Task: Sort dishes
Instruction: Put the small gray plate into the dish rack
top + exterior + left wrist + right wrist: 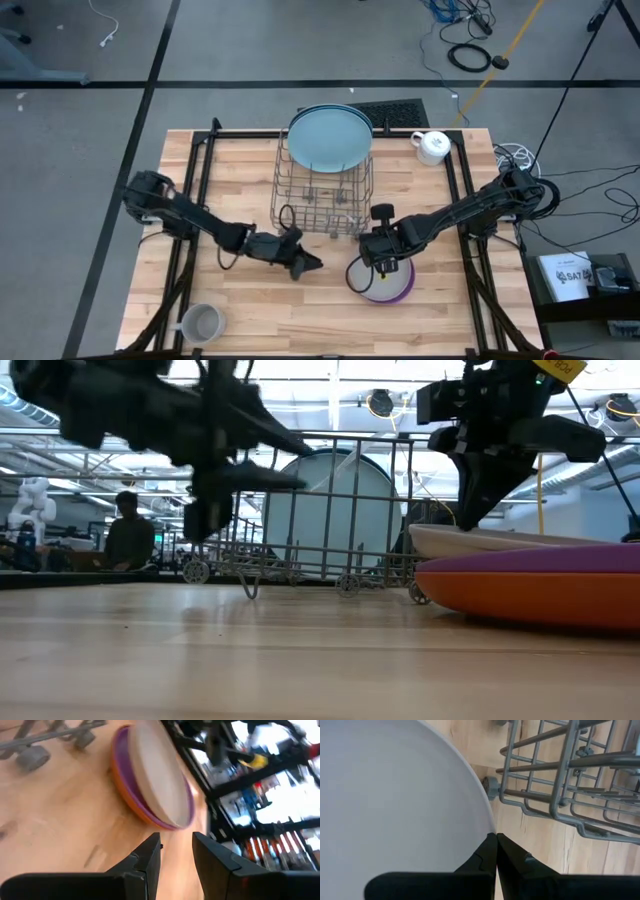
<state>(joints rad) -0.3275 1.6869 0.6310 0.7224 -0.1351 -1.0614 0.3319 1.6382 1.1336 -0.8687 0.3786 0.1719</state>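
Near the table's front right lies a stack of plates: an orange one [540, 598] on the wood, a purple one [540, 560] on it, and a pale grey plate [520, 540] on top. My right gripper [496, 837] is shut at the top plate's rim, on the side toward the rack. My left gripper [176, 849] hovers low to the left of the stack [385, 285]. It points at the stack, open, with nothing between its fingers. Light blue plates [330, 138] stand on edge in the wire rack [320, 195]. My right gripper comes slanting down from the table's right. Its shut fingertips [490, 845] meet the pale grey plate's rim [487, 822] on the side nearest the rack. I cannot tell whether the rim is pinched between them. The plate is tilted, with that rim raised off the purple plate.
A white mug [432, 147] stands at the far right, beside the rack. A grey mug [200, 322] sits near the front left corner. Bare wood lies between the grey mug and the stack. A person [128, 530] sits in the room beyond the table.
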